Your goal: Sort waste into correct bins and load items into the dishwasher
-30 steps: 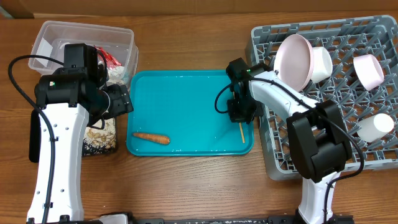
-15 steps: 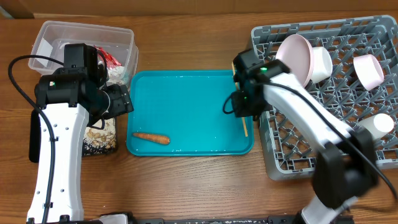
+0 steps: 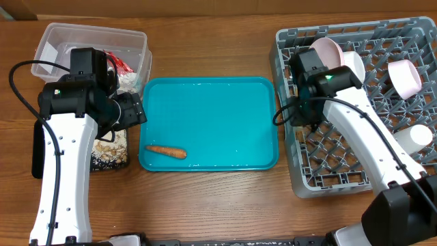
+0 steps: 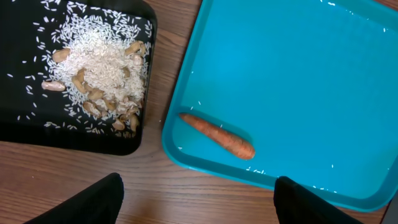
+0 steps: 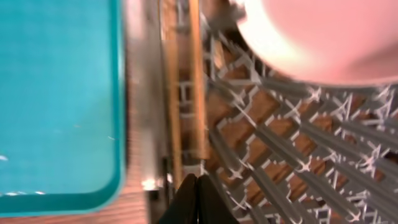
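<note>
While hovering with the left pincer (image 4: 196, 202) spread wide over the counter (image 4: 168, 37): viewing the carrot (image 4: 217, 135) lying slantwise in the teal tray's (image 4: 298, 56) corner, thin tip pointing toward the black tray (image 4: 25, 127); showing rice and peanuts (image 4: 106, 68) there, arm-hidden overhead. Pinching the chopsticks (image 5: 196, 93) in the tightly closed right pincer (image 5: 196, 190), lengthwise along the dish rack's (image 5: 280, 143) wall, visible at the wrist only.

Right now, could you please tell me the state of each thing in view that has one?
left gripper: open, empty.
right gripper: shut on chopsticks, above dish rack edge.
carrot: lying on teal tray.
black tray: holds food scraps.
clear tub: uncovered, red wrapper inside.
plate: tilted on edge in the rack.
bowls: on their sides in the rack.
cup: on its side in the rack.
</note>
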